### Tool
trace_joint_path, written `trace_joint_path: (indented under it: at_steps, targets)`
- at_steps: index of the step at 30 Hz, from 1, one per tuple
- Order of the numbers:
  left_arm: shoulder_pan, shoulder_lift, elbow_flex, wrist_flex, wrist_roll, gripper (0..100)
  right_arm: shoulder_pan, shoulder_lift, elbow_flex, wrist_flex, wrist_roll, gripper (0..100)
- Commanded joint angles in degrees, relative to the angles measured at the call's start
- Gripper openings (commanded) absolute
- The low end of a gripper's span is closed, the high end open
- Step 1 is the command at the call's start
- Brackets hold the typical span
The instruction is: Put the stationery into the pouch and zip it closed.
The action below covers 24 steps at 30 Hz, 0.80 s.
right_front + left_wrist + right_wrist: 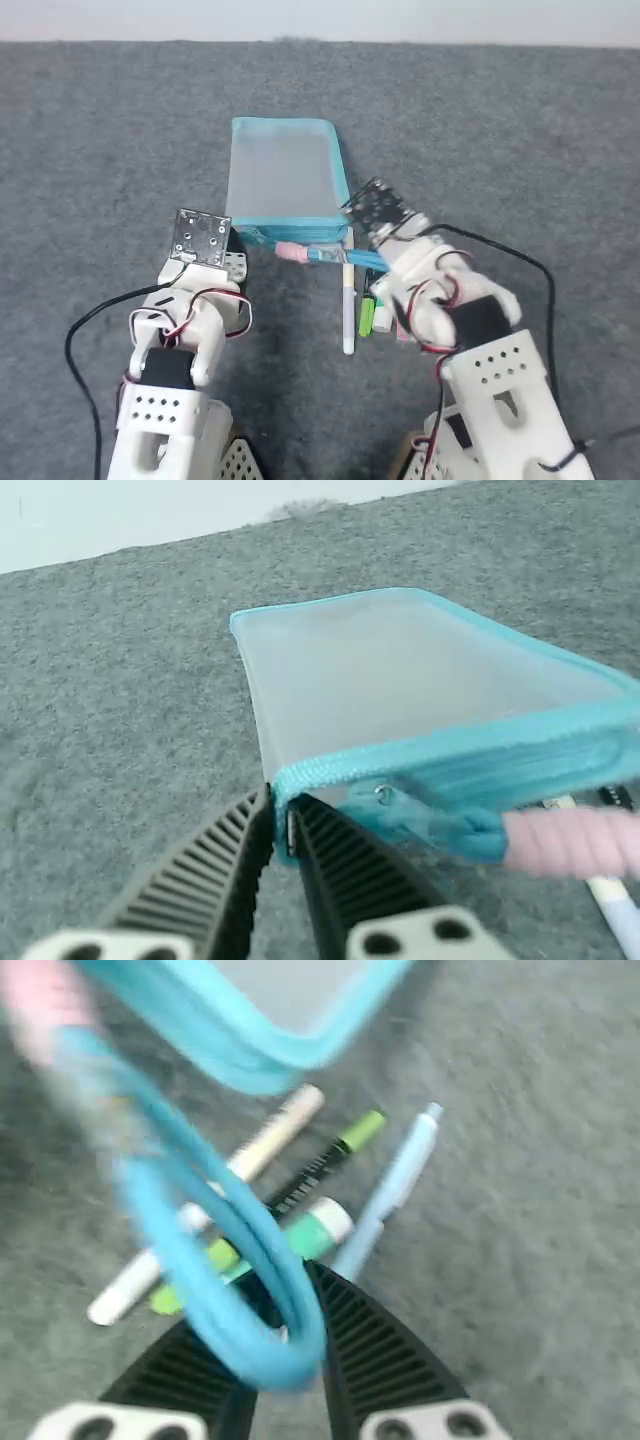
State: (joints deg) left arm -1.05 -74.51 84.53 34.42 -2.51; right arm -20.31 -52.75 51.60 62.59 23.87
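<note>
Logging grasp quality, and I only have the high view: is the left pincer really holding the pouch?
Observer: Yes, the left wrist view shows the left pincer shut on the teal trim at a corner of the pouch.
Operator: And the right one?
Observer: Its wrist view shows the right pincer shut on a teal loop.
Operator: Any stationery outside?
Observer: In the right wrist view, four pieces lie outside the pouch, among them a blue pen.
</note>
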Motion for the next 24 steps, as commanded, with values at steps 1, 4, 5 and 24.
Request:
trace_joint_path:
  at_steps: [1, 4, 5, 24]
  targets:
    - [-0.6, -1.1, -2.0, -2.2, 1.4, 1, 4.2, -1.3, -0.2, -0.6, 3.1, 0.6]
    - [-0.6, -1.0, -2.0, -2.2, 1.6, 1, 7.8, -1.2, -0.1, -1.5, 4.3, 0.6]
    - [-0.6, -1.0, -2.0, -2.2, 1.7, 1, 8.7, -1.2, -0.1, -1.5, 4.7, 0.6]
    - [-0.5, -0.9, -3.6, -1.9, 5.2, 1, -22.1, 5.5, 4.6, -20.2, -4.2, 33.6]
